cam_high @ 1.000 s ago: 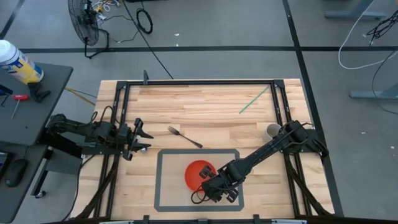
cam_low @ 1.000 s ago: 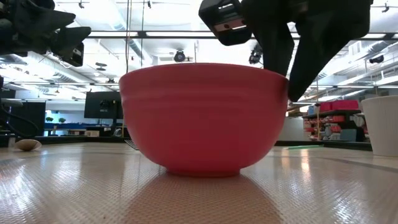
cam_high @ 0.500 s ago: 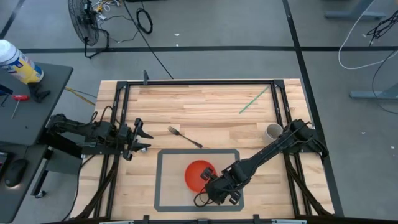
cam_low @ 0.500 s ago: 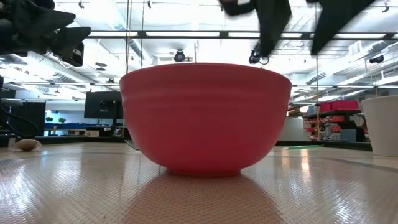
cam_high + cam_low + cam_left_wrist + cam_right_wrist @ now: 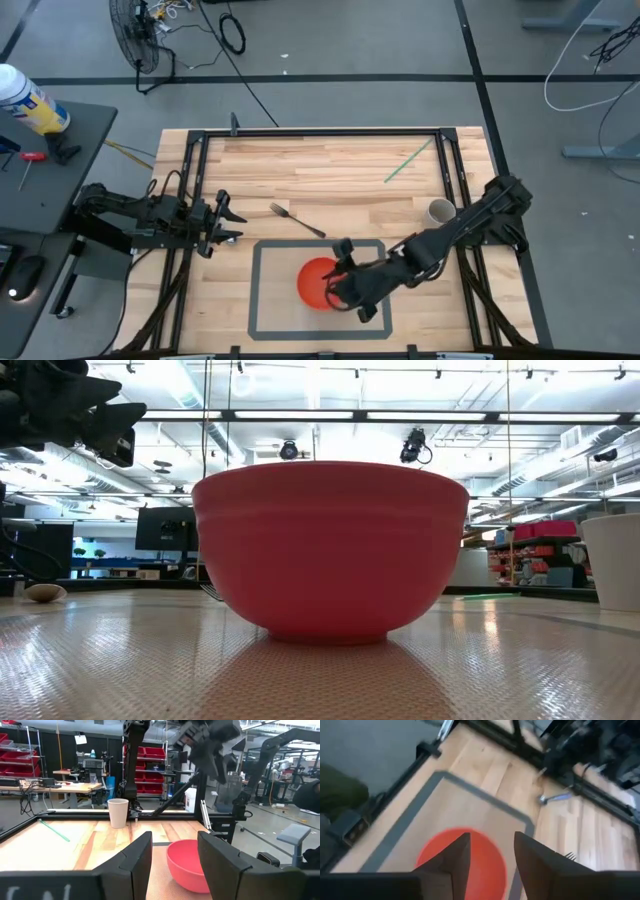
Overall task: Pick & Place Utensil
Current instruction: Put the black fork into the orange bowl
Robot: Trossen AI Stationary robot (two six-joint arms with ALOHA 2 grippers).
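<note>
Taking the bowl (image 5: 318, 283) as landmark and reading across from the left: the left gripper (image 5: 222, 222) waits well to the bowl's left at the table (image 5: 330, 165) edge, fingers (image 5: 134, 857) parted with nothing between them. The fork (image 5: 297, 220) lies flat on the bare wood just beyond the bowl, up and a little left of it, tines away from the bowl, touched by nothing. The bowl sits on the grey-bordered mat (image 5: 262, 290). The right gripper (image 5: 347, 282) hangs over the bowl's right side, fingers (image 5: 449, 857) apart and empty. A cup (image 5: 439, 211) and a green stick (image 5: 409, 161) lie well right of the bowl. The fork looks light, stiff, thin and slippery; I judge a pinch across mid-handle safest.
</note>
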